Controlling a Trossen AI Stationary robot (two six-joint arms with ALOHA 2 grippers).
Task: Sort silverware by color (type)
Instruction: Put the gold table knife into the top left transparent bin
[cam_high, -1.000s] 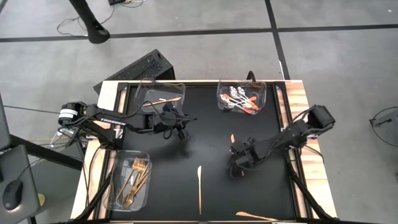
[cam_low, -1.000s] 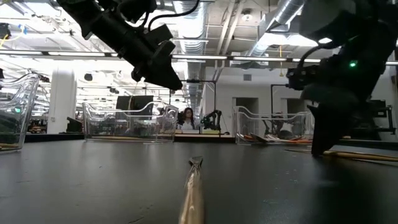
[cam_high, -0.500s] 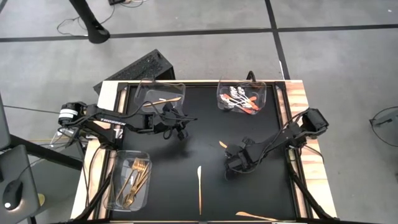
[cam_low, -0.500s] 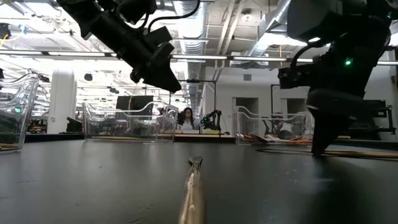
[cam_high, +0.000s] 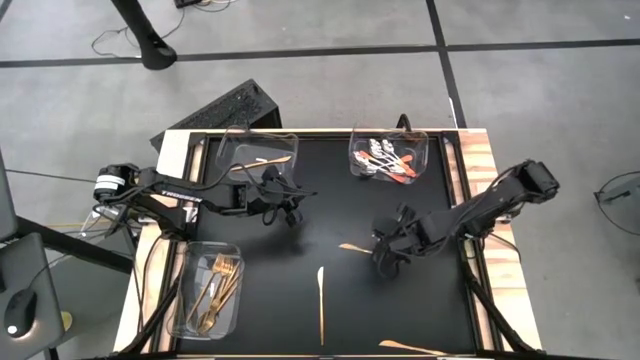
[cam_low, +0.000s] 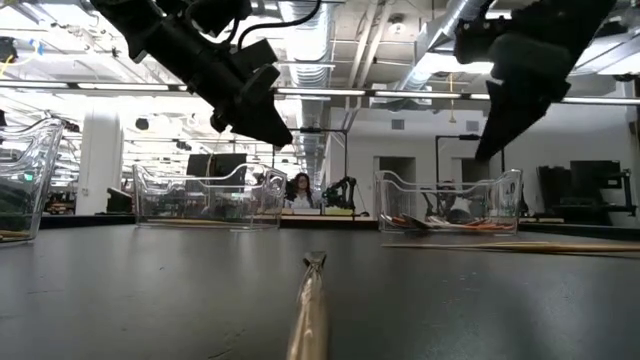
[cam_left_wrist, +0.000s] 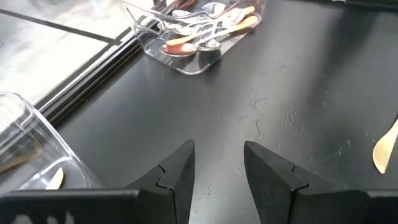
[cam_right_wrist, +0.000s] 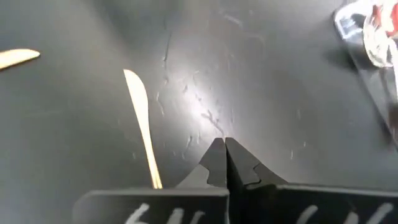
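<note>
My right gripper (cam_high: 383, 260) (cam_right_wrist: 222, 144) hangs shut and empty above the table's right middle, raised high in the low view (cam_low: 488, 150). A slim gold knife (cam_high: 352, 247) (cam_right_wrist: 142, 118) lies flat on the black table just beside and below it, apart from the fingertips. Other gold knives lie at the centre (cam_high: 320, 300) (cam_low: 310, 300) and by the near edge (cam_high: 410, 347). My left gripper (cam_high: 290, 212) (cam_left_wrist: 217, 149) hovers open over the far-left part of the table, with nothing between its fingers.
Three clear trays stand on the table. The far-left tray (cam_high: 258, 150) holds a gold knife. The far-right tray (cam_high: 388, 158) (cam_left_wrist: 199, 37) holds spoons with orange-red handles. The near-left tray (cam_high: 208, 290) holds gold forks. Bare black tabletop lies between the arms.
My right gripper has shut with nothing between its fingers, then risen well clear of the table while rolling. The gold knife beside it has stayed on the table. It has swung from lying far-to-near to lying crosswise, and has slid a little toward the near-left.
</note>
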